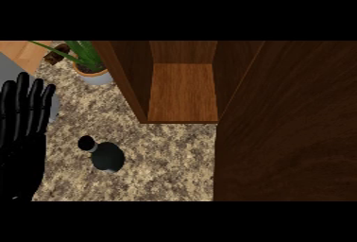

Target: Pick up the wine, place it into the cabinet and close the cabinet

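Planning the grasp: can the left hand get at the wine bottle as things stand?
Probably yes. The left hand rests open at the left edge, and only bare counter lies between it and the upright wine bottle.

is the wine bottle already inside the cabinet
No, the wine bottle stands on the counter in front of the open cabinet, whose shelf holds nothing.

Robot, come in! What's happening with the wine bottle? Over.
Left hand open, resting at left edge. Wine bottle upright on counter, untouched. Cabinet open, path clear.
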